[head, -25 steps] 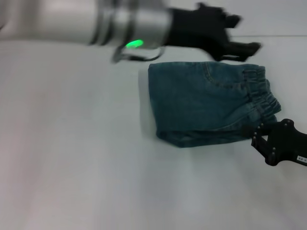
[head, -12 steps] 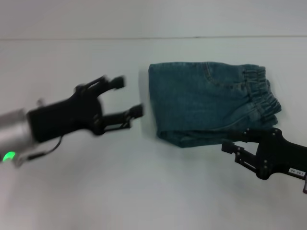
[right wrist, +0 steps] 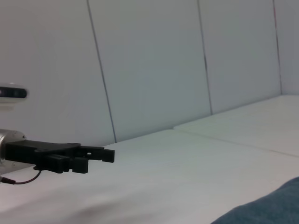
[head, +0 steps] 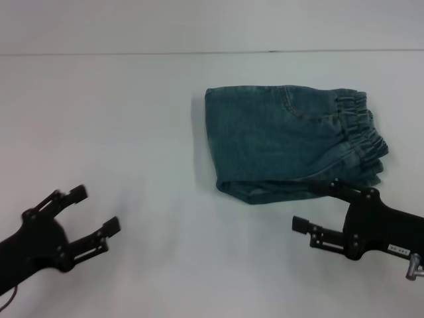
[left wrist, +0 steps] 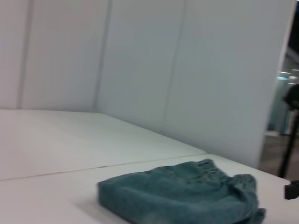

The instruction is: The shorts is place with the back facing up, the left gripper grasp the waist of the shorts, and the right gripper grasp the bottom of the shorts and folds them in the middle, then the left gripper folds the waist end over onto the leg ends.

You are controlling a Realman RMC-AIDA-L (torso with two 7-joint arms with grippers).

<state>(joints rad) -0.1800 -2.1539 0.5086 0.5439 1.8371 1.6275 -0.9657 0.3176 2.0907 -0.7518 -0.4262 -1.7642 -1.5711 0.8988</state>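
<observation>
Denim: folded blue denim shorts lie right of centre on the white table, elastic waist rightward.
Left gripper: mine, near left, fingers apart, empty.
Right gripper: near right, just beside shorts, fingers spread, empty.

White table, folded denim shorts lying flat on it, elastic waist toward the right

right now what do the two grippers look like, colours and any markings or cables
Both are matte black with two slim, angular fingers. The left gripper has a thin dark cable trailing under its body near the picture's lower edge. The right gripper shows small pale screw heads along its linkage, a small white label with dark print on its body, and a silver metal fitting behind that. No sleeves or covers are visible.
</observation>
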